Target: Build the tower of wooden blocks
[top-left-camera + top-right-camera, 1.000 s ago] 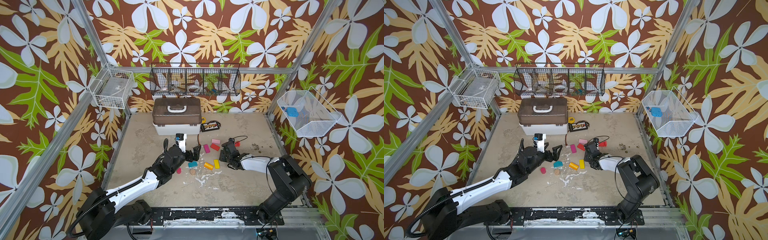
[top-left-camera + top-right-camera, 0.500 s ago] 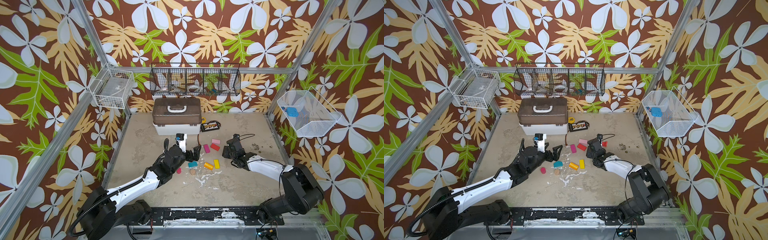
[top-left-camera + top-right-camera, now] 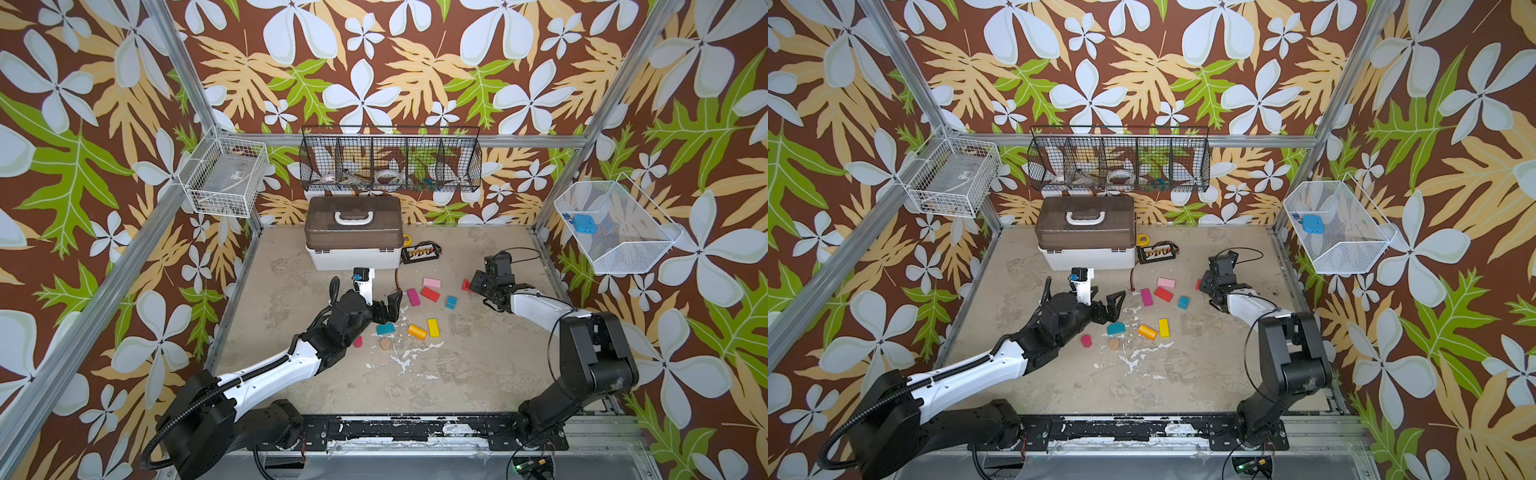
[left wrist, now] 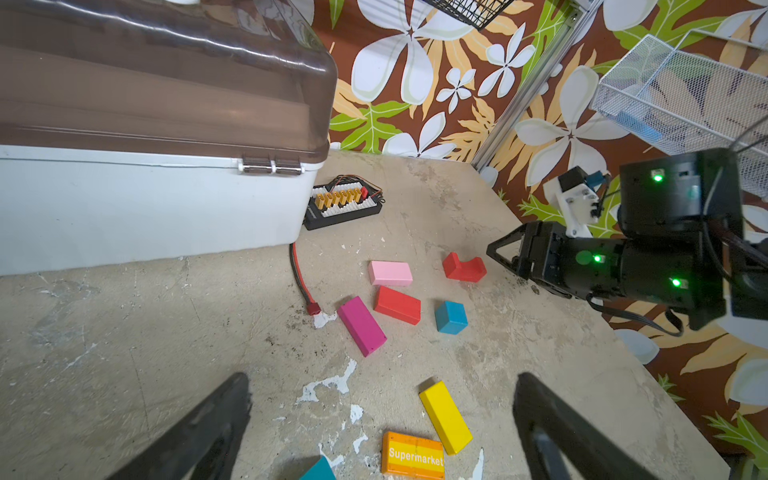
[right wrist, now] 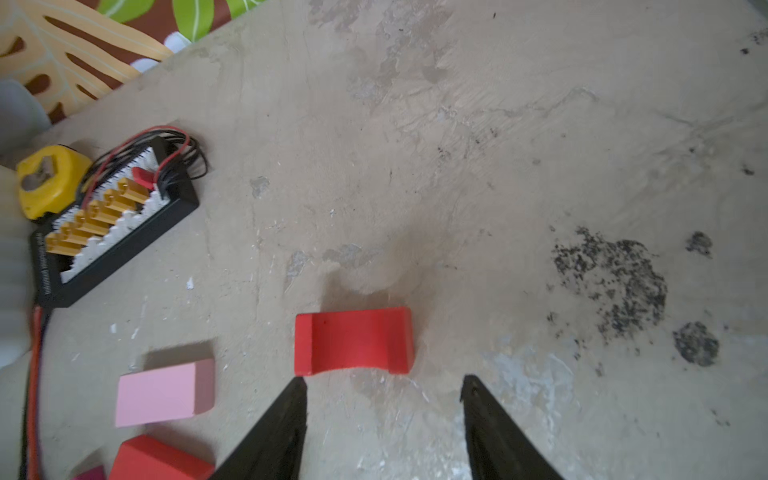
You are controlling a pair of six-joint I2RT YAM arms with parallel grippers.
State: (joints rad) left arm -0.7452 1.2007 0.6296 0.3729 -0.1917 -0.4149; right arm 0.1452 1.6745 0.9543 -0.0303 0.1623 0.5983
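The right gripper (image 5: 384,379) is held parted and empty, the red arch (image 5: 353,340) placed just ahead of its tips; the left gripper (image 4: 382,377) is spread wide, empty.

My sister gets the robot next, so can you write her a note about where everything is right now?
Left gripper: open, empty.
Right gripper: open, empty, tips just short of the red arch.
Pink bar, magenta bar, red bar, blue cube, yellow bar, orange cylinder, teal roof piece: loose on the table, none stacked.
Done: nothing. Left: stacking them all.
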